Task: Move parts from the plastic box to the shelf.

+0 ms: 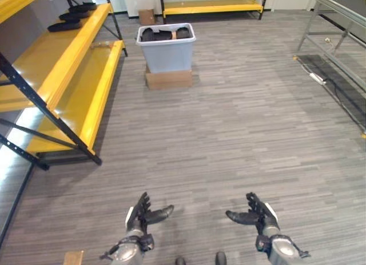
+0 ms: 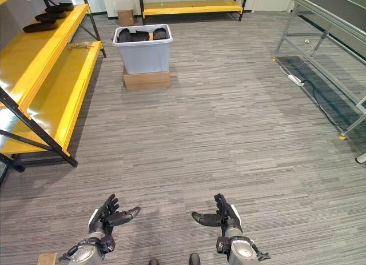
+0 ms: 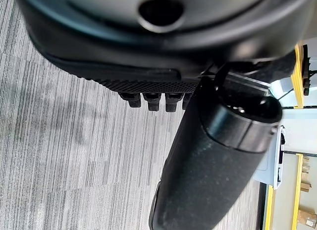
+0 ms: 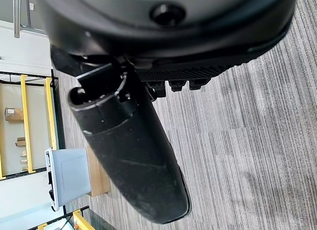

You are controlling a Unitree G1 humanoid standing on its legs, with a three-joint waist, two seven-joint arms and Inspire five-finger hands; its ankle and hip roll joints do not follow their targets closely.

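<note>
Sitting heaped in pale plastic box (image 1: 166, 48), dark curved parts (image 1: 165, 33); both hands' fingers spread, empty.

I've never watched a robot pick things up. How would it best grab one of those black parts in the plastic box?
Likely from above: the plastic box is open-topped, and the black parts poke up at its rim. Curl fingers round a raised edge. Both the left hand and right hand are open, far from it.

Left hand (image 1: 139, 215) low at near left, fingers straight, thumb pointing right, holding nothing. Right hand (image 1: 258, 215) at near right, mirrored: fingers extended, thumb pointing left, empty. Hands well apart.
</note>
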